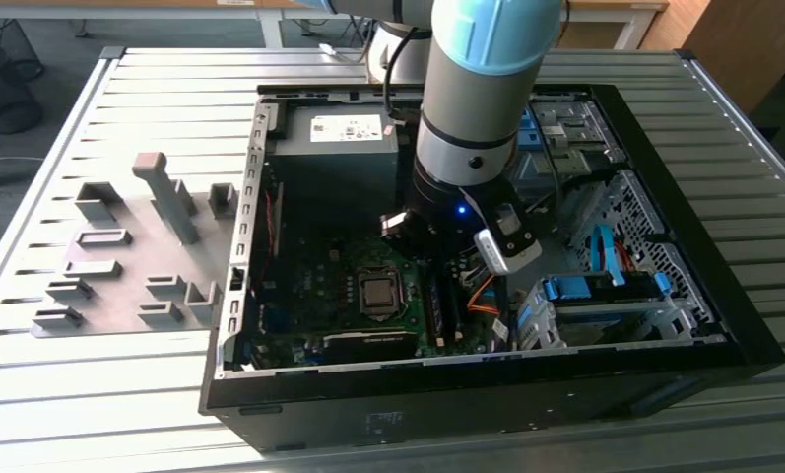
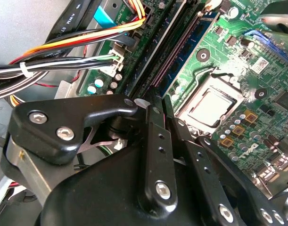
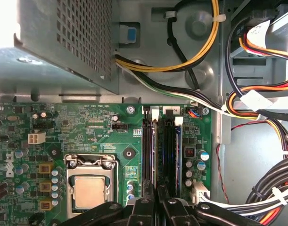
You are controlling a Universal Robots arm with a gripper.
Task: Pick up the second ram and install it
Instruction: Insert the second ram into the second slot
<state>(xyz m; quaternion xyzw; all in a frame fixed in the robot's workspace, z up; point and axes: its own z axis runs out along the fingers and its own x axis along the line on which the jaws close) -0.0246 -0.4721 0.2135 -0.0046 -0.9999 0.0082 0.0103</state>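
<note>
Your hand (image 3: pixel 158 202) is down inside the open computer case (image 1: pixel 707 325), its fingers (image 2: pixel 155 141) drawn close together over the memory slots (image 3: pixel 155 146) beside the processor socket (image 3: pixel 89 181). The second ram (image 3: pixel 178 150) looks to be the blue-edged stick standing in the slot right under the fingertips; whether the fingers pinch it or only press on its top edge, you cannot tell. Judging by that, this is the seating step. Keep the stick upright and in line with the slot, push straight down, evenly along its length. Mind the wire bundle (image 3: pixel 257 108) at the board's edge, and check the white slot latches (image 3: pixel 155 113).
</note>
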